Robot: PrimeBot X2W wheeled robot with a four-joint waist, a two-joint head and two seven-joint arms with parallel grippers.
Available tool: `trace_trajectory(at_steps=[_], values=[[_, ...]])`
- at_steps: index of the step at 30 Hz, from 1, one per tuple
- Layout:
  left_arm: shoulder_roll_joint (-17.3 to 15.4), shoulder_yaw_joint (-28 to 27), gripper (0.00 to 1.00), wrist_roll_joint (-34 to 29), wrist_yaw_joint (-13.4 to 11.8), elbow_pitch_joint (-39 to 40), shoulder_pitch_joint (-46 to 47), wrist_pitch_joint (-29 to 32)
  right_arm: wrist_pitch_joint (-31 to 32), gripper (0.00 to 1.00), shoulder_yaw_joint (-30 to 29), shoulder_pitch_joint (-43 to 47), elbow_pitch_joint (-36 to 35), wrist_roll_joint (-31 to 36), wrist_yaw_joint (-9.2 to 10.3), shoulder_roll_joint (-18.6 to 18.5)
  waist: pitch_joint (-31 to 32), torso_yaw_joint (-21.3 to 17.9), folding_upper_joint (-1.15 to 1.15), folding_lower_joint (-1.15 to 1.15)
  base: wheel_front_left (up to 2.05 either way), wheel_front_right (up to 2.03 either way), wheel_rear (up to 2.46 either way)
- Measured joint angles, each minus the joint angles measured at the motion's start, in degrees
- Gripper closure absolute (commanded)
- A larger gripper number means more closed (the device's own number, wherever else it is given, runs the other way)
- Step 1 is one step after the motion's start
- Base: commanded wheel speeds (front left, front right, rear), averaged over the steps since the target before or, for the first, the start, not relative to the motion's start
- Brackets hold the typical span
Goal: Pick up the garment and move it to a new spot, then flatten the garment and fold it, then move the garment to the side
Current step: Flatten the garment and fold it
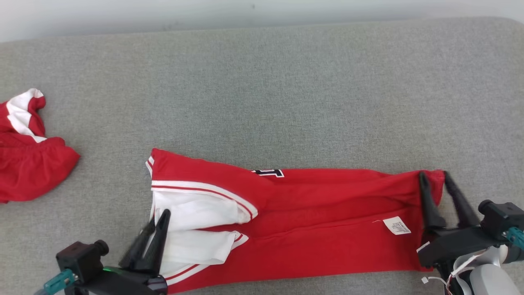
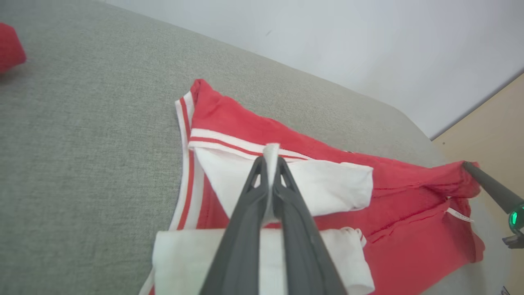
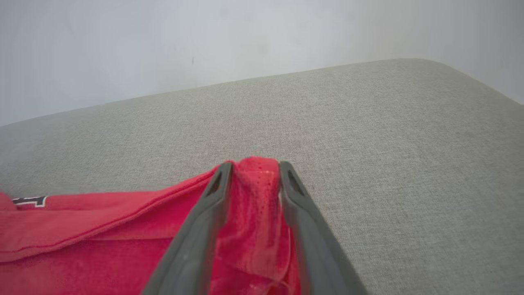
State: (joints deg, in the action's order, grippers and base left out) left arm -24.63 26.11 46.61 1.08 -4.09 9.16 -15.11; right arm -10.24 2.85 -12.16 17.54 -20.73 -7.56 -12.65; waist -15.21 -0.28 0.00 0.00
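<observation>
Cloth here is light, limp mesh knit: the garment (image 1: pixel 311 213), a red jersey with white sleeves (image 1: pixel 192 213) and striped ribbed trim (image 1: pixel 196 186), lies folded into a long band along the pad (image 1: pixel 286 82) at 6 o'clock, running from 7 to 4. It should weigh almost nothing, drape wherever unsupported, and crease rather than hold a shape. I'd take it at the two end edges, pinching through all layers, and keep it taut between the arms. The left gripper (image 1: pixel 159 216), at 7 o'clock, is pressed together on a thin white fold of sleeve. The right gripper (image 1: pixel 434 175), at 4 o'clock, has its fingers (image 1: pixel 428 200) spread, with the perforated red hem (image 3: pixel 256 180) bunched between them. A papery label (image 1: pixel 396 225) sits near that end. The pad is coarse grey weave, likely grippy. Another red heap (image 1: pixel 28 164) lies at 9 o'clock.
</observation>
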Motion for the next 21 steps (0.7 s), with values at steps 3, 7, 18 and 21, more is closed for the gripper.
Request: trace_trajectory(at_steps=[3,7,18,21], values=[[2.04,-3.66,0.00,-1.77,0.46,0.04,-0.84,0.00,-0.76,0.00,-0.02,0.51,-1.14,-0.87,0.00,-0.03,0.67,0.11,0.00,0.00,0.00,0.00,0.00],[4.59,-8.33,0.00,-4.80,0.96,0.43,-2.08,-0.01,-0.86,0.00,-0.21,0.97,-1.72,-1.46,0.00,-0.26,1.44,0.11,0.00,0.00,0.00,0.00,0.00],[13.19,-27.02,0.00,-22.78,2.83,2.23,-5.38,-0.01,1.98,0.00,-4.12,3.04,-0.36,-4.59,0.00,-0.07,3.88,0.76,0.00,0.00,0.00,0.00,0.00],[15.17,-29.72,0.00,-26.32,3.82,1.82,-6.11,-0.01,3.13,0.00,-4.30,3.08,1.74,-5.56,0.00,0.68,4.26,1.25,0.00,0.00,0.00,0.00,0.00]])
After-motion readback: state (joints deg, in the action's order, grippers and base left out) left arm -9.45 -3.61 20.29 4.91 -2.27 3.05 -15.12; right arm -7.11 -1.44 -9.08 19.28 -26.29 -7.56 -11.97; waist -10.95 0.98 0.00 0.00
